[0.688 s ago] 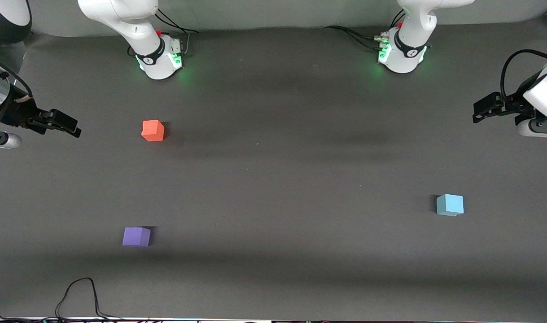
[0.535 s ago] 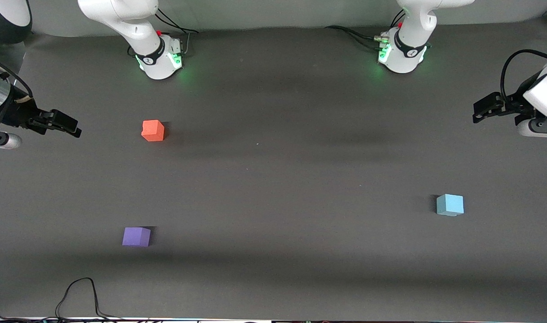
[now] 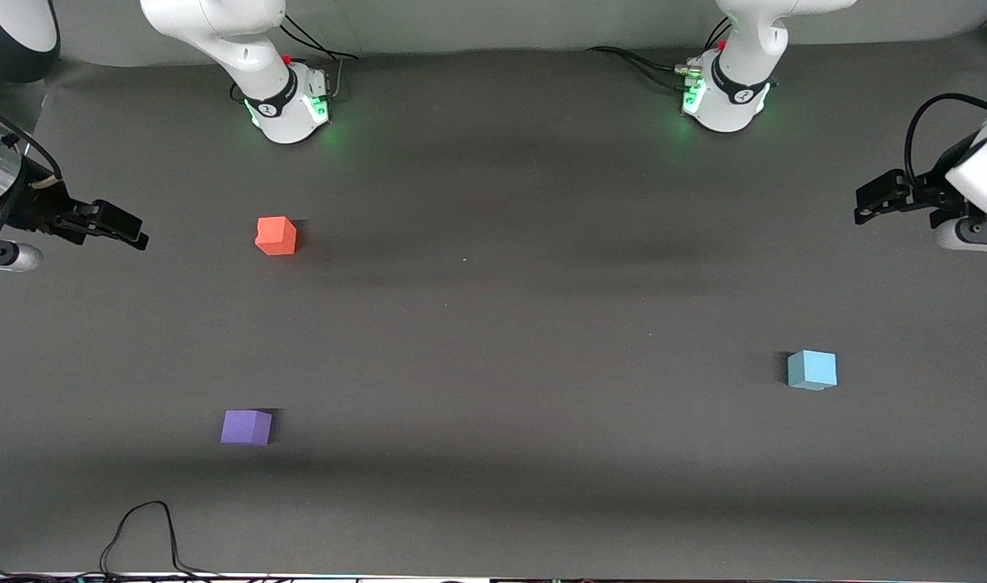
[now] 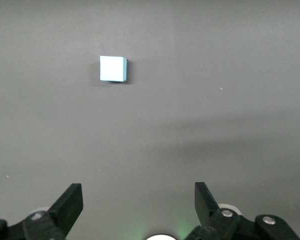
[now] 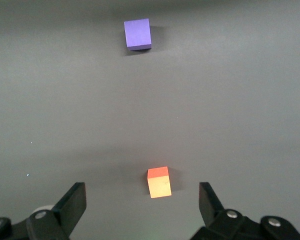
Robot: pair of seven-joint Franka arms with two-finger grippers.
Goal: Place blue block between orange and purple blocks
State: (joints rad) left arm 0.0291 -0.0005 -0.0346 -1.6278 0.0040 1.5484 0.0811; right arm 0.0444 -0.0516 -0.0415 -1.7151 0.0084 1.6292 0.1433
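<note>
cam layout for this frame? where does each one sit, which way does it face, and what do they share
Front view: high across the table, facing both bases; shows the left gripper and right gripper, both open, and all three blocks.
Left wrist view: on the left wrist, looking down past open fingers at the blue block.
Right wrist view: on the right wrist, looking down at the orange block and purple block.
Shared: each wrist view's blocks also show in the front view.

The dark grey table [image 3: 493, 324] carries three cubes: blue block [image 3: 812, 369] below the left gripper [image 3: 865, 212]; orange block [image 3: 276, 236] and purple block [image 3: 246, 427] (well apart) by the right gripper [image 3: 137, 239]
</note>
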